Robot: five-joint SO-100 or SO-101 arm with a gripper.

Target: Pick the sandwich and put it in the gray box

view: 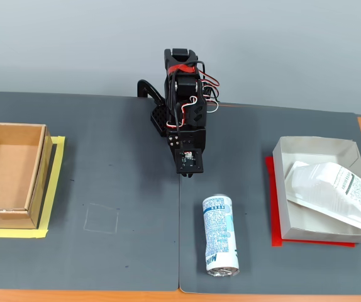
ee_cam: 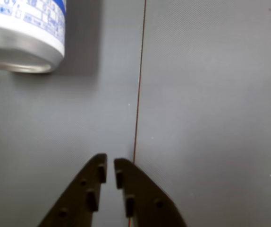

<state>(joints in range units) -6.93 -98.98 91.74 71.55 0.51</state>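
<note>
Sandwich (view: 334,194): lying tilted in gray box (view: 312,148), right side of fixed view, one end overhanging box's right wall. Gray box sits on red sheet (view: 275,214).
Tool (ee_cam: 110,171): empty, fingers nearly together, narrow gap, above bare worktop (view: 105,157) beside seam in mat.
Can (view: 220,234): on its side, just in front of arm (view: 183,113); its end shows at top left of wrist view.
Brown box (view: 11,175): far left, on yellow sheet.
</note>
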